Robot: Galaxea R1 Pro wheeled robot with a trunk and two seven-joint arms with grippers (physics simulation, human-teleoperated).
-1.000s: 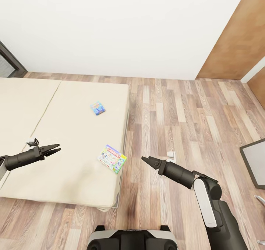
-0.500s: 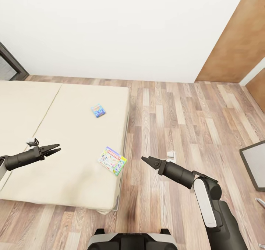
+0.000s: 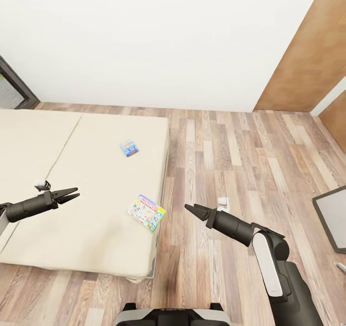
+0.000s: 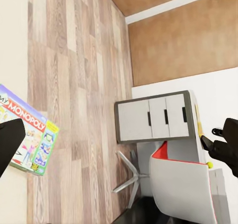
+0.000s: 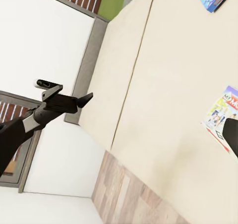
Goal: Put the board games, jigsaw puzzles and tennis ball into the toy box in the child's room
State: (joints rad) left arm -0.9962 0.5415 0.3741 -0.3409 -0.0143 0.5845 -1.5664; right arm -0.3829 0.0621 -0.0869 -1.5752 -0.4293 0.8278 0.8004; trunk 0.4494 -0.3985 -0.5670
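So the robot's parked at the foot of the bed (image 3: 86,230), bare beige mattress and nothing else on it but two board games. The bigger one, the white Monopoly box (image 3: 147,212) with the green edge, sits close to the mattress's right edge, near the front corner. The small blue box (image 3: 129,147) lies further up toward the wall, also on the right half, well apart from the first. Left gripper (image 3: 71,194) hangs over the mattress left of the Monopoly box, jaws slightly apart, holding nothing. Right gripper (image 3: 191,209) hovers over the wood-plank floor (image 3: 230,153) just off the bed's right edge, jaws open and empty as far as I can tell. In the left wrist view there's a grey cabinet (image 4: 153,117) and a red-and-white chair (image 4: 181,187) beside it.
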